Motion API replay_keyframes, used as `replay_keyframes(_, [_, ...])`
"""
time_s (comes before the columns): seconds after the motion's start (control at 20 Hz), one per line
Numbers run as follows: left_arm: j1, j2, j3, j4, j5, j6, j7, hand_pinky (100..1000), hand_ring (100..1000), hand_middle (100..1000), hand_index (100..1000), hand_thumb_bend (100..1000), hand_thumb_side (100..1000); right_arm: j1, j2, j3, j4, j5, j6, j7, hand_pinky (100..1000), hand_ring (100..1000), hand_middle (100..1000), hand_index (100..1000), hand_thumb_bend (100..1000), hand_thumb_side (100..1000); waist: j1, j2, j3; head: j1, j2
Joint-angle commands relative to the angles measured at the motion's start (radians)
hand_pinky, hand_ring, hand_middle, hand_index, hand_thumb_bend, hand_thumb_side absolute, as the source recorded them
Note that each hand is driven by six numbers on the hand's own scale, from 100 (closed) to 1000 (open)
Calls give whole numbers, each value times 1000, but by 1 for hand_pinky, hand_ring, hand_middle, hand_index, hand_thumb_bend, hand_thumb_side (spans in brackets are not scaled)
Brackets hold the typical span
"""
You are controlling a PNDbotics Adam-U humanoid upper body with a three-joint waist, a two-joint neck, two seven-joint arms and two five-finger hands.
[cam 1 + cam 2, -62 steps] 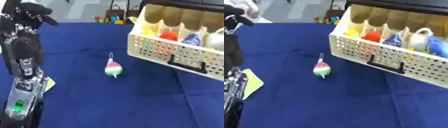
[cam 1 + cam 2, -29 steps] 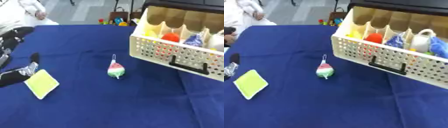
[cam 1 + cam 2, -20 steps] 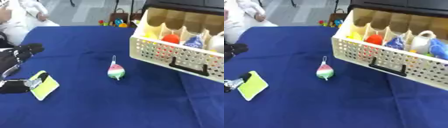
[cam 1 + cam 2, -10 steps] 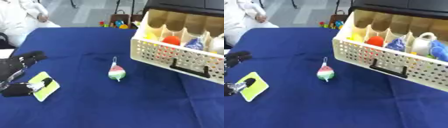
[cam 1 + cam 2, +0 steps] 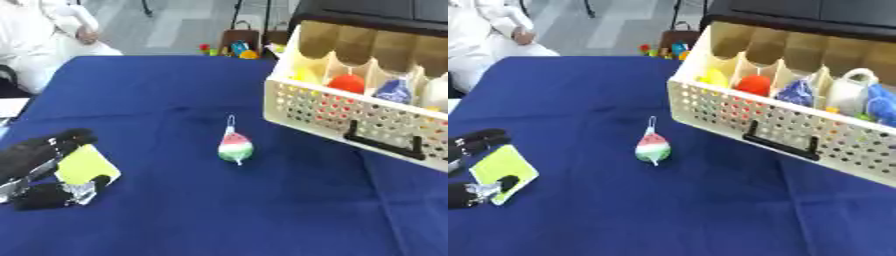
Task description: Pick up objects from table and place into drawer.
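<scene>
Left hand: my left hand (image 5: 39,167) lies at the lower left of the frame, fingers stretched along the far edge of the yellow-green card (image 5: 84,164) and thumb at its near edge; whether they press the card I cannot tell.

Yellow-green card: flat on the blue table (image 5: 262,210), at the left of the frame, lying between my fingers and thumb.

Striped toy: a small drop-shaped toy (image 5: 234,147), red, white and green with a thin stalk on top, sits alone at the middle of the frame, well apart from my hand.

Drawer: a cream perforated drawer (image 5: 754,122) with a black handle fills the upper right of the frame, tilted, its compartments open to view.

Drawer contents: a yellow object (image 5: 711,77), a red ball (image 5: 753,84), a blue crumpled object (image 5: 798,92) and a white mug-like object (image 5: 851,90) stand in separate compartments, side by side.

Right hand: it shows in neither view.
</scene>
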Motion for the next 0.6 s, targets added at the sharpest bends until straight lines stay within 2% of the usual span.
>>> replay_keyframes(0.05, [5, 19, 1, -13, -14, 19, -18, 785, 969, 1000, 1000, 472, 1000, -14, -16, -2, -9, -6, -6, -6, 585, 604, 606, 730, 100, 657, -2, -11, 0, 6, -13])
replay_keyframes(0.3, [19, 32, -18, -13, -49, 61, -52, 802, 985, 1000, 1000, 517, 1000, -15, -15, -2, -9, -6, -5, -10, 586, 601, 604, 728, 100, 656, -3, -9, -2, 11, -17])
replay_keyframes(0.6, [15, 47, -38, 3, -100, 79, -57, 811, 993, 1000, 1000, 531, 1000, -15, -13, -1, -9, -6, -5, -13, 587, 599, 603, 728, 100, 658, -2, -6, -3, 17, -20])
